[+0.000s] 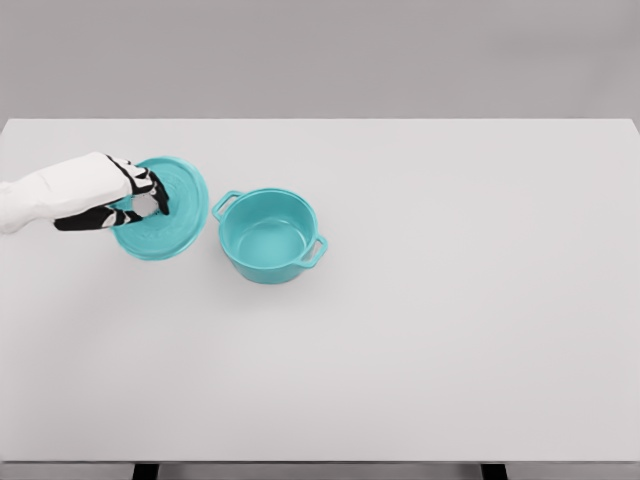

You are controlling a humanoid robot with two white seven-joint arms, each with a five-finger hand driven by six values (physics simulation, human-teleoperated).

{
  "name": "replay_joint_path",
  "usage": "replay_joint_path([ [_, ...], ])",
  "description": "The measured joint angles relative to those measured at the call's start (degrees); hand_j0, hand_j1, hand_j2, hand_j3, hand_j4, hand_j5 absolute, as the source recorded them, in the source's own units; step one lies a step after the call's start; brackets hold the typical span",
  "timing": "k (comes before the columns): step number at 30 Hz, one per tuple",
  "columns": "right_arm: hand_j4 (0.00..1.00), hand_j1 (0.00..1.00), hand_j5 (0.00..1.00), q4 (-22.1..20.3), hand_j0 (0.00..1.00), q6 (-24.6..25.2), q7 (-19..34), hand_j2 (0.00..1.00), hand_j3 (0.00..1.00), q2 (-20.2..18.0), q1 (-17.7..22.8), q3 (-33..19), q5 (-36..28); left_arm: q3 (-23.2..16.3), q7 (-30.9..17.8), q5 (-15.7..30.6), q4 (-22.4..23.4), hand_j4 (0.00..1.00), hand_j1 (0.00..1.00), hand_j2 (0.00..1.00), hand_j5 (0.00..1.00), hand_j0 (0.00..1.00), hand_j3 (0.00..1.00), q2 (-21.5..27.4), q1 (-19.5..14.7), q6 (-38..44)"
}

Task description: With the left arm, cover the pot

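Left hand (pixel 140 203) is clamped on the lid (pixel 160 208) just left of the pot (pixel 268 236) (open, uncovered); carrying over and lowering remain.

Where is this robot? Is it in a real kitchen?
Probably not a real kitchen. It looks like a computer-made test room: a plain white table, a bare grey wall behind it, and only a teal pot with its lid, which the robot's left hand is holding beside it.
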Motion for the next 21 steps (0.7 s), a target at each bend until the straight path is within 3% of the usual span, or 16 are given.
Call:
replay_joint_path([
  [21,1.00,1.00,1.00,0.0,1.00,0.0,0.0,1.00,1.00,0.0,0.0,0.0,0.0,-1.0,0.0,-0.3,-0.6,0.48,0.48,0.48,0.48,0.48,0.48,-7.1,-2.3,0.0],
])
